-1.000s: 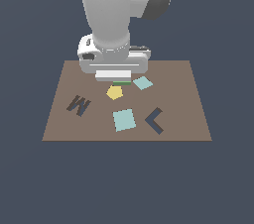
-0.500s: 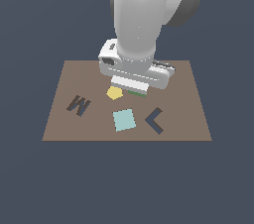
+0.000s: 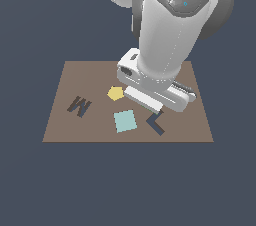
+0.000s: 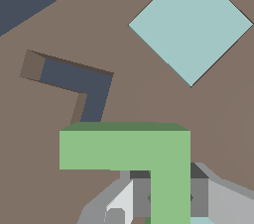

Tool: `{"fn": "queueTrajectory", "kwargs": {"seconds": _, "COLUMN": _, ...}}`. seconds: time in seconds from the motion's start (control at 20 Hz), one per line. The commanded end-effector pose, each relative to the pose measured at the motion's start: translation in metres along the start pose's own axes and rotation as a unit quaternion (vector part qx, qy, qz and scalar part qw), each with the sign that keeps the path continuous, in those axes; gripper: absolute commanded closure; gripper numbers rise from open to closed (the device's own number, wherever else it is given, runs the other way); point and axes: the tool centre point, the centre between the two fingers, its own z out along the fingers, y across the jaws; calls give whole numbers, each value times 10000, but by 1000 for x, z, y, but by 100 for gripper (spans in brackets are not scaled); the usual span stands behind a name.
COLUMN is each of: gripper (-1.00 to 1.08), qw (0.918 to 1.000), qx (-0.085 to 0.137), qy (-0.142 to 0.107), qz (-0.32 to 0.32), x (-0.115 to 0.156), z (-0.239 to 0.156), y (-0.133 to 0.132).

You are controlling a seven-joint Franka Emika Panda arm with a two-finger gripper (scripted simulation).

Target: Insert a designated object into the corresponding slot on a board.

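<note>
The wrist view shows the gripper (image 4: 168, 196) clamped on a flat, matte green L-shaped block (image 4: 149, 148) — one arm runs down between the grey fingers (image 4: 199, 193). The block hangs just beside the dark L-shaped slot (image 4: 79, 82), a sharp-edged recess in the smooth brown board (image 3: 75, 77). A pale blue square (image 3: 125, 121) lies beside the slot; a yellow pentagon (image 3: 115, 93) sits mid-frame in the exterior view.
</note>
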Motion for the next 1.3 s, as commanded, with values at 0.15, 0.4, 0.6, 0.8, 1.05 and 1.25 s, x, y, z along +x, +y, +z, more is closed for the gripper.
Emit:
{"fn": "queueTrajectory", "kwargs": {"seconds": 0.15, "gripper": 108, "qw": 9982, "qx": -1, "qy": 1, "qz": 592, "x": 13, "z": -1, "y": -23}}
{"fn": "queueTrajectory", "kwargs": {"seconds": 0.4, "gripper": 108, "qw": 9953, "qx": -2, "qy": 1, "qz": 969, "x": 24, "z": -1, "y": -37}}
{"fn": "queueTrajectory", "kwargs": {"seconds": 0.6, "gripper": 108, "qw": 9931, "qx": -3, "qy": 0, "qz": 1171, "x": 31, "z": -1, "y": -44}}
{"fn": "queueTrajectory", "kwargs": {"seconds": 0.8, "gripper": 108, "qw": 9917, "qx": -3, "qy": 0, "qz": 1285, "x": 34, "z": -1, "y": -47}}
{"fn": "queueTrajectory", "kwargs": {"seconds": 1.05, "gripper": 108, "qw": 9914, "qx": -3, "qy": 0, "qz": 1306, "x": 36, "z": -1, "y": -48}}
{"fn": "queueTrajectory", "kwargs": {"seconds": 1.25, "gripper": 108, "qw": 9916, "qx": -4, "qy": -1, "qz": 1291, "x": 35, "z": -1, "y": -47}}
